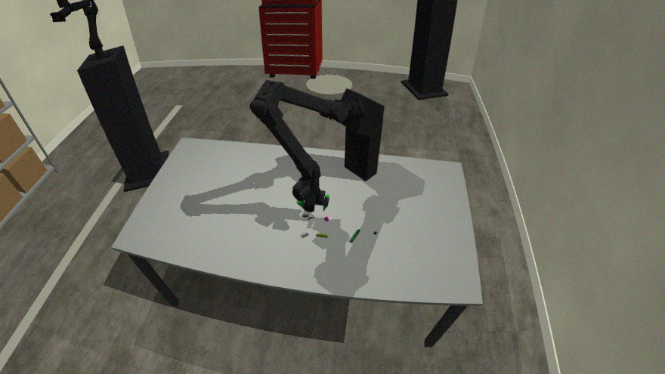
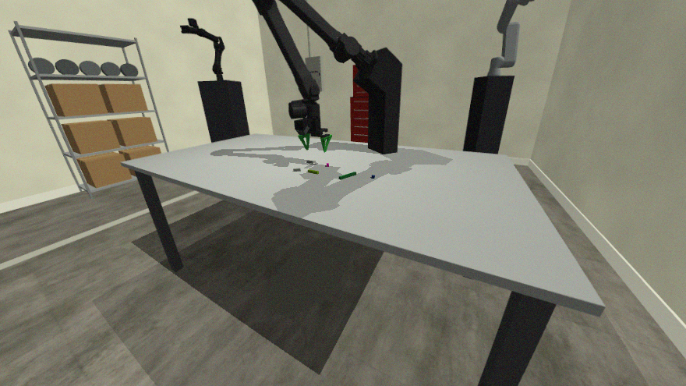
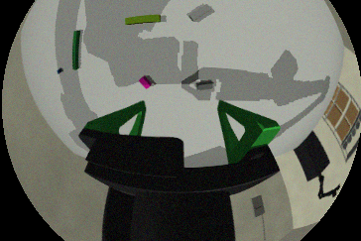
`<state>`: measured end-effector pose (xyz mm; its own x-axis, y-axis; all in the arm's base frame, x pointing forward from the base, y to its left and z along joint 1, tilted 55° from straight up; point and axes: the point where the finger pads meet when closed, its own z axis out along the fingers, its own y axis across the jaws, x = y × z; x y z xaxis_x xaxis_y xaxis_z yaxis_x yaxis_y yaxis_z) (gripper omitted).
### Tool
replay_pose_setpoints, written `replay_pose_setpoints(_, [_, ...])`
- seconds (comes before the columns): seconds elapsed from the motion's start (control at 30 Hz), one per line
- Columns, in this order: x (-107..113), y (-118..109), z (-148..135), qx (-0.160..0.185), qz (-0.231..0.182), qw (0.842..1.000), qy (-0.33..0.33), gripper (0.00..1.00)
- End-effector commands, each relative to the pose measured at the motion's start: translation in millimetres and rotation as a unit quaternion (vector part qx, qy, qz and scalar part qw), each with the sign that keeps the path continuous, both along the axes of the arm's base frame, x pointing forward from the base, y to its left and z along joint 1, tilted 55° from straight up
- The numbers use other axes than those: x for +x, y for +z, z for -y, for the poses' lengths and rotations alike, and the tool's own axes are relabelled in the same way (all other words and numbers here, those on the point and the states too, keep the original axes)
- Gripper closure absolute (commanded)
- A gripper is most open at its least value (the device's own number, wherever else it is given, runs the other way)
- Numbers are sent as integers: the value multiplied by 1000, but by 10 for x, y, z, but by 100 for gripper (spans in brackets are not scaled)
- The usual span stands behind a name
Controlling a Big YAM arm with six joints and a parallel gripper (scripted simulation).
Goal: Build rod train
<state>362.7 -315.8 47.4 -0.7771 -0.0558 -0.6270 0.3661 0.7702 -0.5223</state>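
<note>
Several rods lie apart on the white table. My gripper hangs open and empty a little above a grey rod, which shows just ahead of the fingertips in the wrist view. A short magenta rod lies close to its right. Nearer the front lie a second grey rod and a lime rod. A long green rod and a tiny blue rod lie further right, a short gap between them. In the exterior view the gripper hovers over the grey rod.
The arm's black base stands at the table's back edge. Around the table stand two black pedestals with other arms, a red tool cabinet and a shelf with boxes.
</note>
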Motion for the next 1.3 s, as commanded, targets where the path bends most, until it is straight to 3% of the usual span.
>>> replay_pose_setpoints(0.0, [344, 419, -141, 2, 25, 1000, 8, 0])
replay_pose_setpoints(0.1, [408, 497, -164, 1, 25, 1000, 8, 0])
replay_pose_setpoints(0.13, [236, 233, -119, 17, 1, 1000, -5, 0])
replay_pose_setpoints(0.33, [238, 233, -120, 17, 2, 1000, -5, 0])
replay_pose_setpoints(0.4, [408, 496, -164, 1, 25, 1000, 10, 0])
replay_pose_setpoints(0.47, [405, 525, -127, -3, 30, 1000, 7, 0])
replay_pose_setpoints(0.63, [336, 299, -161, 10, 10, 1000, 6, 0])
replay_pose_setpoints(1.27, [353, 373, -150, 5, 17, 1000, 6, 0])
